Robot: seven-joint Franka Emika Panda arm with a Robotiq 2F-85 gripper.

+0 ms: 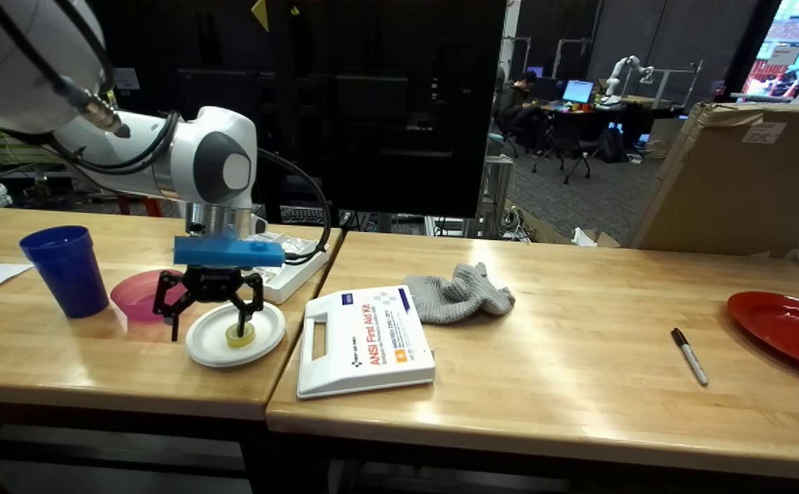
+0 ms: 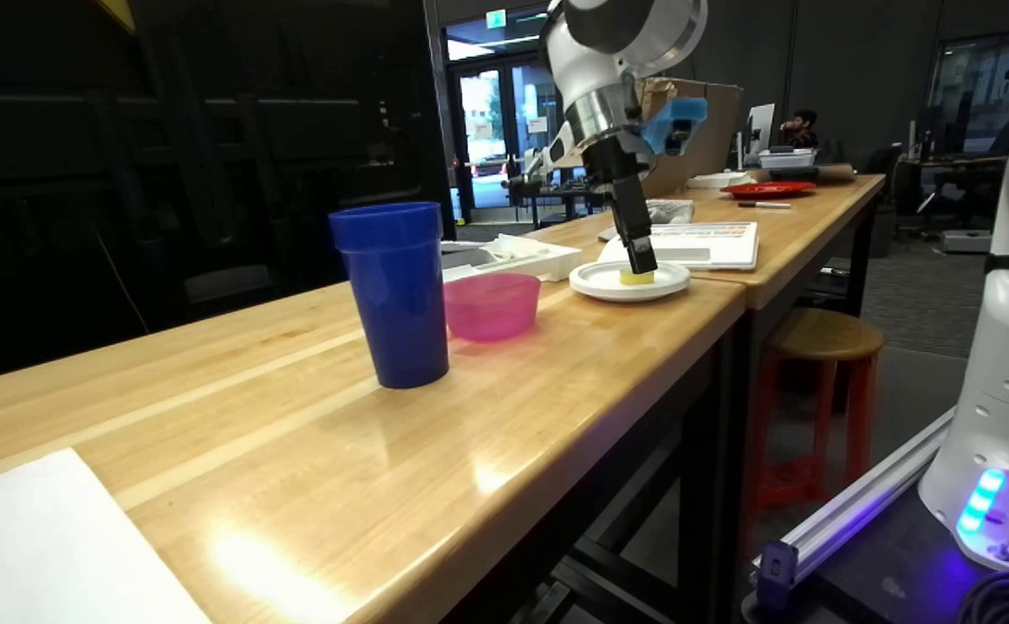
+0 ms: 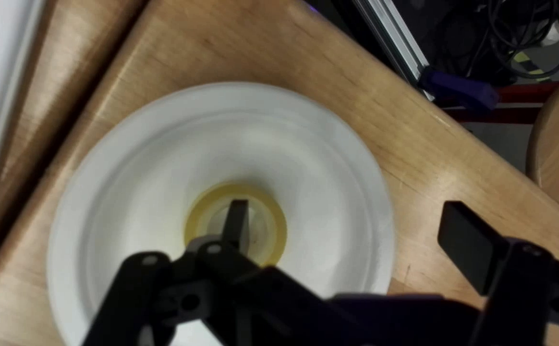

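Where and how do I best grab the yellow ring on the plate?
Pinch the yellow ring by its wall, probably from straight above: it lies flat on the white plate, hole up, and one finger of the open end effector lines up with the hole, the other outside.

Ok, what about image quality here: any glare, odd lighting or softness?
In both exterior views, bright glare marks the wooden tabletops; in an exterior view, the light strip on the robot base casts a bluish-purple glow; in the wrist view, the yellow ring and white plate look slightly soft.
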